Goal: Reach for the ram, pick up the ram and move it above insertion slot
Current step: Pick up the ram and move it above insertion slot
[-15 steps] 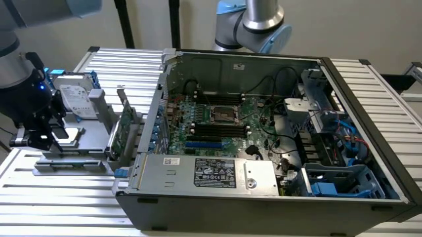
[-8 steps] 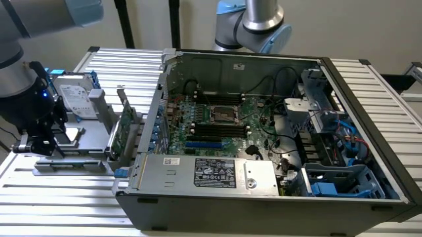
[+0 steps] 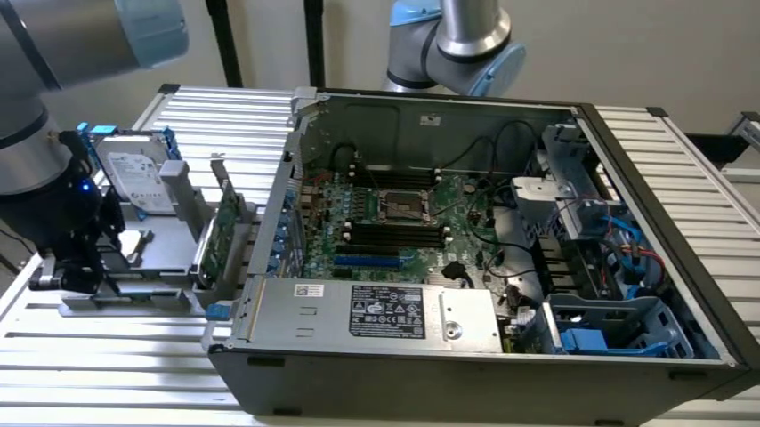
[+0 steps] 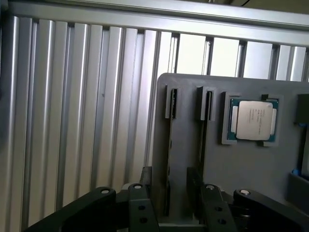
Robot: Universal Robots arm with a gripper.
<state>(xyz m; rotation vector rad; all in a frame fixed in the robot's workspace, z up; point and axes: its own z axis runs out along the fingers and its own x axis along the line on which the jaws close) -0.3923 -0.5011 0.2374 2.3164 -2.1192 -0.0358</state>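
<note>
My gripper [image 4: 173, 212] is open, its two black fingers [image 4: 140, 208] standing either side of a long slot in the grey holder [image 4: 186, 145]. A thin dark strip [image 4: 169, 145] runs along that slot, seen edge-on. It may be the ram, but no green face or chips show. In the exterior view my gripper [image 3: 74, 267] hangs low over the holder's [image 3: 160, 236] end on that view's left. The black memory slots [image 3: 392, 233] lie on the motherboard inside the open computer case [image 3: 475, 374].
A processor chip [image 4: 253, 120] sits in a pocket of the holder beside the slots. A hard drive [image 3: 131, 173] and an upright green expansion card [image 3: 228, 222] stand on the holder between my gripper and the case. A second arm [image 3: 457, 40] stands behind the case.
</note>
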